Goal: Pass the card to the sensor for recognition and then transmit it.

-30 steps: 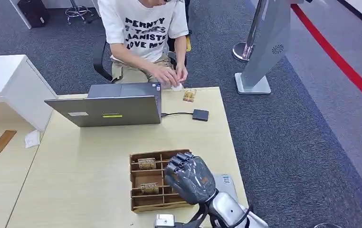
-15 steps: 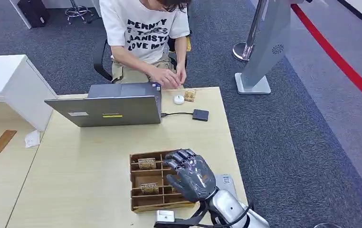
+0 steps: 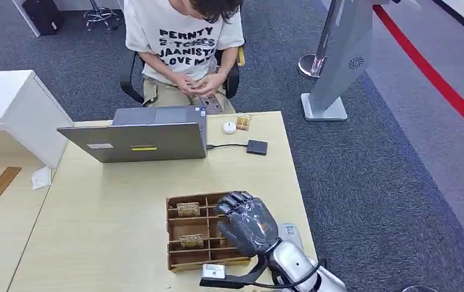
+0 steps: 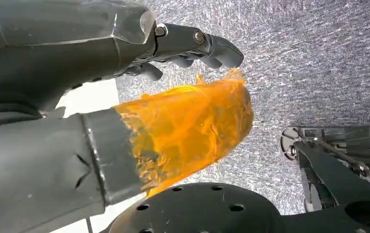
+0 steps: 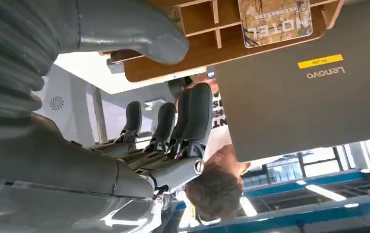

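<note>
My right hand (image 3: 246, 224) hovers over the right side of the wooden card rack (image 3: 181, 198) at the table's near edge, fingers bent down toward it and holding nothing. Two patterned cards (image 3: 188, 209) (image 3: 192, 241) stand in the rack's slots. In the right wrist view the hand (image 5: 57, 160) has its thumb and fingers (image 5: 193, 116) apart, with the rack (image 5: 231, 51) and a "HOTEL" card (image 5: 275, 17) beyond. The small dark sensor (image 3: 256, 146) lies near the laptop (image 3: 138, 140), joined to it by a cable. My left hand (image 4: 76, 58) hangs over the carpet, fingers apart, empty.
A person sits behind the table (image 3: 114, 201) with both hands in the lap. A white round object (image 3: 229, 127) and another card (image 3: 243, 121) lie at the far edge. A grey kiosk stand (image 3: 333, 67) is at the right, a white cabinet (image 3: 10, 103) at the left.
The person drew both hands back from the table to the lap, leaving the white round object there. My right hand shifted slightly over the rack.
</note>
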You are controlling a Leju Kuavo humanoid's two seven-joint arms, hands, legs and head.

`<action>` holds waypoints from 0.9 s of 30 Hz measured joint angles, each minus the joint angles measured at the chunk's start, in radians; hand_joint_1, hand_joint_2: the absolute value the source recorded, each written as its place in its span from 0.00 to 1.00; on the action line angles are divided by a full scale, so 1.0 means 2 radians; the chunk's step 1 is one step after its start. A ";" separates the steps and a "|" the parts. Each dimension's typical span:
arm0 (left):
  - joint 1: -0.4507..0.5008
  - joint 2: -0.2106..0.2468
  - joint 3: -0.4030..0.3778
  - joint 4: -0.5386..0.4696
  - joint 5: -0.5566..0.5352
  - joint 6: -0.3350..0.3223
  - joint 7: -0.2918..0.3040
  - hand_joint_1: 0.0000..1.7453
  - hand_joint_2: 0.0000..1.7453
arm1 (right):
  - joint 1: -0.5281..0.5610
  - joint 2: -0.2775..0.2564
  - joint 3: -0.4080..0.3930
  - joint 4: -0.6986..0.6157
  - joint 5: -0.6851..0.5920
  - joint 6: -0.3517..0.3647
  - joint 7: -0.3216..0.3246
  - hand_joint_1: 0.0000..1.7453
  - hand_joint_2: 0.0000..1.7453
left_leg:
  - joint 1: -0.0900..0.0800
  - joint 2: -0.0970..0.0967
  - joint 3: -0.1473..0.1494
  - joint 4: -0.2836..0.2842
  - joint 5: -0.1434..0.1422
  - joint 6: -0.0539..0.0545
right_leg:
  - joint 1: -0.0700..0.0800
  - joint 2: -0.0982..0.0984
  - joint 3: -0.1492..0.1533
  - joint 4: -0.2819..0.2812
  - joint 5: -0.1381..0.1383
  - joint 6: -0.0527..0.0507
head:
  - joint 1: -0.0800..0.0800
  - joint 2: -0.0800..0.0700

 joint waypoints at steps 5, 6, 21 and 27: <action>0.000 0.000 -0.002 0.000 0.001 0.000 0.000 0.00 0.00 | 0.000 0.000 -0.001 0.005 -0.001 0.004 0.000 0.55 1.00 | 0.000 0.000 0.000 0.000 0.000 0.000 | 0.000 0.000 0.000 0.000 0.000 0.000 | 0.000 0.000; 0.000 0.000 -0.002 0.000 0.001 0.000 0.000 0.00 0.00 | 0.000 0.000 -0.002 0.006 -0.001 0.004 0.000 0.57 1.00 | 0.000 0.000 0.000 0.000 0.000 0.000 | 0.000 0.000 0.000 0.000 0.000 0.000 | 0.000 0.000; 0.000 0.000 -0.003 0.000 0.005 0.001 0.000 0.00 0.00 | 0.000 0.004 -0.011 0.019 -0.003 0.009 0.003 0.58 1.00 | 0.000 0.000 0.000 0.000 0.000 0.000 | 0.000 0.000 0.000 0.000 0.000 0.000 | 0.000 0.000; 0.000 0.000 -0.010 0.000 0.006 0.001 0.000 0.00 0.00 | -0.001 0.006 -0.013 0.025 -0.003 0.014 0.003 0.60 1.00 | 0.000 0.000 0.000 0.000 0.000 0.000 | 0.000 0.000 0.000 0.000 0.000 0.000 | 0.000 0.000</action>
